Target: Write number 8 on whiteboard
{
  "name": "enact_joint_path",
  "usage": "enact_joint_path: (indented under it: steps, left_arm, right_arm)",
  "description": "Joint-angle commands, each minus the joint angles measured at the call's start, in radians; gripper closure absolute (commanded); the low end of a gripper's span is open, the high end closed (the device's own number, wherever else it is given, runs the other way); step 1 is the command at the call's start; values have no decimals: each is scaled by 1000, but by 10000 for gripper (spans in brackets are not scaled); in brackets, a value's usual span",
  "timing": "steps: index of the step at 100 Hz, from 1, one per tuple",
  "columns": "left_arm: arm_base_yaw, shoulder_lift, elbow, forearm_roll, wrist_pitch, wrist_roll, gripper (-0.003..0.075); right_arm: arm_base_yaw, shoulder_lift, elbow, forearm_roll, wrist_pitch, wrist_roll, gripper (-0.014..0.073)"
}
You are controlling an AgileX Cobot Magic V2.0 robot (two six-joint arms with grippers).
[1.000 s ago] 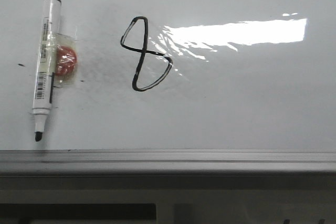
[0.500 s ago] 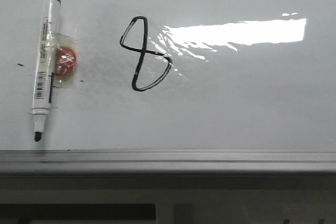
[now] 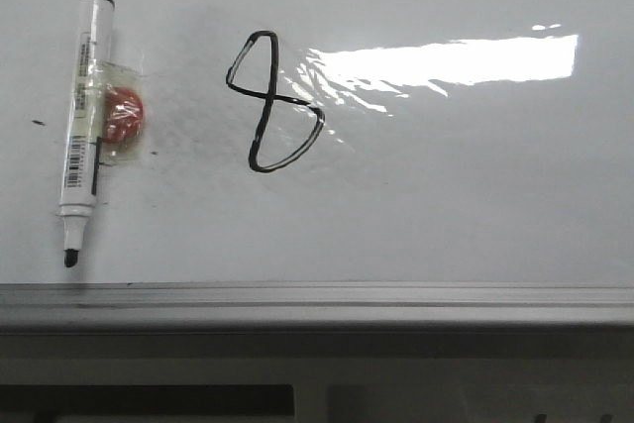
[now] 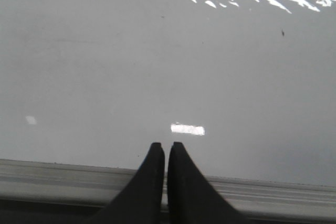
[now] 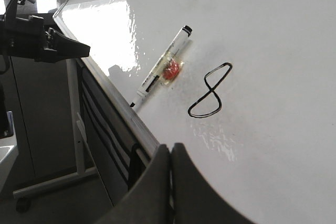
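Observation:
A slanted black number 8 is drawn on the whiteboard, left of a bright glare. It also shows in the right wrist view. A white marker with its black tip uncapped lies flat at the board's left, a red lump taped to its side. My left gripper is shut and empty over the board's grey ledge. My right gripper is shut and empty at the board's near edge, apart from the 8 and the marker. Neither gripper shows in the front view.
The grey metal ledge runs along the board's near edge. Small black ink specks sit left of the marker. In the right wrist view the left arm hangs off the board's edge, with a stand leg on the floor below.

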Motion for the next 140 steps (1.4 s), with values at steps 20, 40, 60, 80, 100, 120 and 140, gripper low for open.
enact_joint_path:
  steps: [20, 40, 60, 80, 100, 120, 140]
  left_arm:
    - [3, -26, 39, -9, -32, -7, 741]
    - [3, -26, 39, -9, -32, -7, 741]
    - [3, -26, 39, -9, -32, -7, 741]
    - [3, -26, 39, -9, -32, -7, 741]
    - [3, -26, 39, -9, -32, -7, 741]
    - [3, -26, 39, -9, -32, -7, 741]
    - [3, -26, 39, -9, -32, -7, 741]
  right_arm:
    - [-84, 9, -4, 129, -131, -142, 657]
    - [-370, 9, 116, 227, -405, -208, 657]
    - [-676, 7, 202, 233, -439, -131, 657]
    - [-876, -110, 260, 233, -364, -122, 657]
    - [-1041, -231, 258, 254, -61, -122, 657]
    - [-1108, -270, 260, 254, 13, -126, 657]
    - [-1108, -270, 260, 254, 102, -136, 657]
